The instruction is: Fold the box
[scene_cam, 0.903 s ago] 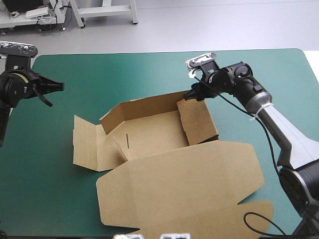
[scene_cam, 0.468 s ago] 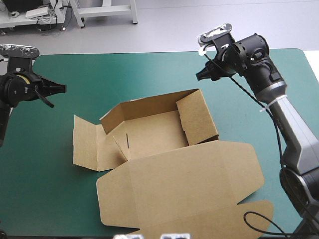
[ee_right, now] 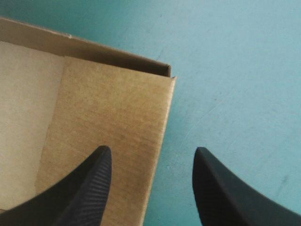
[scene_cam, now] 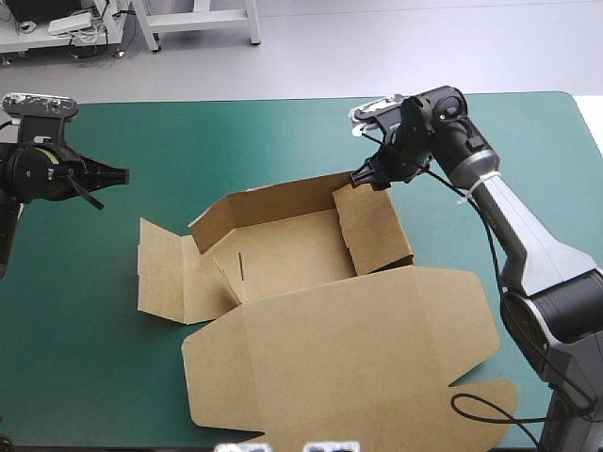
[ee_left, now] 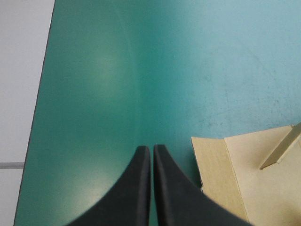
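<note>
The brown box (scene_cam: 283,250) lies mid-table as an open tray, with its back and right walls raised, a side flap (scene_cam: 160,273) flat to the left and the lid (scene_cam: 349,348) flat toward the front. My right gripper (scene_cam: 362,178) is open at the tray's far right corner. In the right wrist view this gripper (ee_right: 153,150) straddles the top edge of the right wall (ee_right: 113,117), one finger inside and one outside. My left gripper (scene_cam: 121,174) is shut and hovers left of the box. In its own view the left gripper (ee_left: 151,149) holds nothing, with the flat flap (ee_left: 244,183) beside it.
The lid's front flap (scene_cam: 471,405) reaches close to the table's front edge. The table's left edge (ee_left: 40,113) runs beside my left gripper, with pale floor beyond it. Teal-green cover (scene_cam: 236,141) stretches between the box and the far edge.
My right gripper rose up and away from the box's far right corner just before, and has now dropped back onto that corner. The left gripper drifted slightly to the right.
</note>
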Motion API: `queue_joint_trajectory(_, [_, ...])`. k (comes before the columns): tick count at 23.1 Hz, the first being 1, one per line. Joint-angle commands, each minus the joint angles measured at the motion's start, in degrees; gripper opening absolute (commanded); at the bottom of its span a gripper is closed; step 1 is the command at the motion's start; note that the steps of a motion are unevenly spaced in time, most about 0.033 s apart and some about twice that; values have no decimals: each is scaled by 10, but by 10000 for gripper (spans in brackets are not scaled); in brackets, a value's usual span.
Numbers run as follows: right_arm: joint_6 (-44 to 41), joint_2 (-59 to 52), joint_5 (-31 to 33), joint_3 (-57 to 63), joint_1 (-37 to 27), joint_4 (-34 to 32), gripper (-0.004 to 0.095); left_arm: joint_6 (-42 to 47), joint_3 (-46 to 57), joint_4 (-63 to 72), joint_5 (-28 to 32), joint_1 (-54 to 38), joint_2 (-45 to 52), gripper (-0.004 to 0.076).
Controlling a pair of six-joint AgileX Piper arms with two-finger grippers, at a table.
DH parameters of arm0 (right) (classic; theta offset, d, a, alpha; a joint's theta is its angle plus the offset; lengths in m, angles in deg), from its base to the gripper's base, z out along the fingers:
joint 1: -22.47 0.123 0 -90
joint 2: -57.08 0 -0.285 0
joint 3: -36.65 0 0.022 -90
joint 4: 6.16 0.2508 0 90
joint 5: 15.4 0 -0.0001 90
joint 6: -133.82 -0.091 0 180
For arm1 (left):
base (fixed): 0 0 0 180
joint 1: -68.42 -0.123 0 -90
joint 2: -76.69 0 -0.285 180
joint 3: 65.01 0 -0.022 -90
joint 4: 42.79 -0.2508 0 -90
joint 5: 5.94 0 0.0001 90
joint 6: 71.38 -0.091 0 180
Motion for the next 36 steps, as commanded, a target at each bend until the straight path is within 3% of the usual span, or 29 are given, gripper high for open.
queue_joint_trajectory(1, [4, -26, 2, 15, -1, 7, 496, 0, -15, -7, 21, 0, 14, 6])
queue_joint_trajectory(10, [46, 1, -11, 108, -1, 87, 486, -13, -15, 7, 22, 0, 14, 6])
queue_joint_trajectory(12, [46, 25, 0, 108, -1, 90, 347, -27, -15, 28, 20, 0, 14, 6])
queue_joint_trajectory(14, [30, 38, 1, 108, -1, 90, 40, -27, -15, 37, 28, 0, 14, 6])
queue_joint_trajectory(15, [19, 38, -10, 108, -1, 90, -9, -27, -15, 39, 30, 0, 14, 6])
queue_joint_trajectory(21, [-32, 12, -41, 70, -23, 92, -18, 10, -15, -12, 72, -10, 14, 6])
queue_joint_trajectory(26, [-21, -20, -20, -28, -103, 190, -18, -35, -15, 141, 112, -169, 11, 6])
queue_joint_trajectory(30, [-12, -31, 2, -76, -133, 226, -18, -128, -15, 362, 76, -284, -14, 6])
queue_joint_trajectory(36, [6, -47, -10, -93, -139, 304, -18, -209, -15, 574, -13, -319, -79, 6])
